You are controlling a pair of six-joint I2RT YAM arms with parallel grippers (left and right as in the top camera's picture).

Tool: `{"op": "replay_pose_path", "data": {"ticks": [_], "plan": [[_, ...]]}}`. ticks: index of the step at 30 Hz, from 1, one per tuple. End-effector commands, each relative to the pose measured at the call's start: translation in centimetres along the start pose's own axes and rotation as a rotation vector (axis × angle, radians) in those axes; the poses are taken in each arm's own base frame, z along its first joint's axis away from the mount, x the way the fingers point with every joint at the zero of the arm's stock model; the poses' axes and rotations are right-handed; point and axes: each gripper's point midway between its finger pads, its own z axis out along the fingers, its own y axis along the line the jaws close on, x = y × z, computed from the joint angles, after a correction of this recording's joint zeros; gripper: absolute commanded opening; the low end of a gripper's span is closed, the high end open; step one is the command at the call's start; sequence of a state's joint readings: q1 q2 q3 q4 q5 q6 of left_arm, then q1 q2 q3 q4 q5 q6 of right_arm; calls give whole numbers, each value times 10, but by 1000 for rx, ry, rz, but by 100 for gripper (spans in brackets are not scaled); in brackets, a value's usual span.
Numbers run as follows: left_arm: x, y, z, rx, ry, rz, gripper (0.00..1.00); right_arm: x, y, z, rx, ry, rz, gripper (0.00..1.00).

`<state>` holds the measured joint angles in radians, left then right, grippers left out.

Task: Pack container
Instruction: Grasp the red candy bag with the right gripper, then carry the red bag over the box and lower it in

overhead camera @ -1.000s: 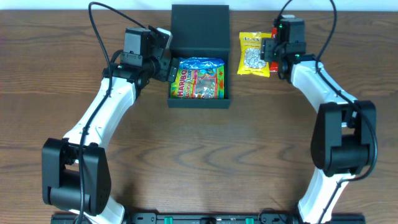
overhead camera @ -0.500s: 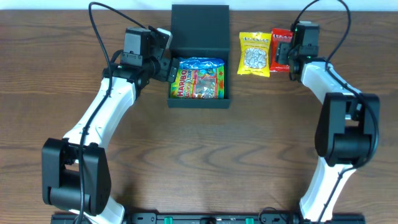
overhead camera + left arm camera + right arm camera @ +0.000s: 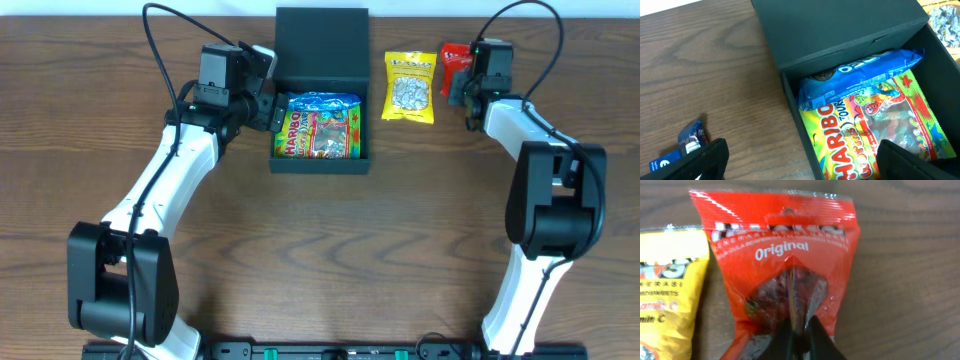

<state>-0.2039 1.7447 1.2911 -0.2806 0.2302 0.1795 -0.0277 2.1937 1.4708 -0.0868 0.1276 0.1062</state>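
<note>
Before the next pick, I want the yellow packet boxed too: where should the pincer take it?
Probably from straight above, pinching the yellow packet at its near edge. It lies flat on the table, so side approaches find nothing to close on. That edge is free, while the red packet crowds its right side.

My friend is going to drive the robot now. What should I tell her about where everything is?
Left gripper: open, over the container's left wall, holding nothing.
Right gripper: shut on the red packet, right of the yellow packet, outside the container.
Done: Haribo bag and blue Oreo packet are in the container; lid open.
Left: pack the red and yellow packets, maybe the small blue packet on the table left of the container, then probably close the lid.
</note>
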Motion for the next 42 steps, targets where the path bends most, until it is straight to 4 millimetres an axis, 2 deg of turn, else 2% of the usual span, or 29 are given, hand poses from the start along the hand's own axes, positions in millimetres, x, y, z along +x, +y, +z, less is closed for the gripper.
{"op": "replay_pose_path", "data": {"ticks": [1,5,8,15,19,23,27,33,42], "plan": [[-11,-1,-7,3,-30,-4,95,33,-5,7,12,102,5,1],[-14,1,-8,-1,-40,-4,95,35,-8,-12,16,151,-2,1],[-21,3,-13,-7,-69,-2,95,24,-8,-35,16,156,-4,1],[-46,21,-36,-87,-164,0,95,-36,-4,-107,-10,8,5,1],[-55,36,-55,-145,-202,-13,95,-66,11,-154,-48,-89,-6,1],[-62,51,-75,-178,-242,-30,95,-79,45,-192,-122,-147,22,1],[-65,68,-91,-213,-270,-50,95,-71,104,-213,-272,-135,52,1],[-66,82,-104,-244,-287,-69,95,-40,181,-225,-394,-61,135,1],[-67,87,-106,-252,-294,-73,95,23,270,-218,-471,60,159,1]]}}
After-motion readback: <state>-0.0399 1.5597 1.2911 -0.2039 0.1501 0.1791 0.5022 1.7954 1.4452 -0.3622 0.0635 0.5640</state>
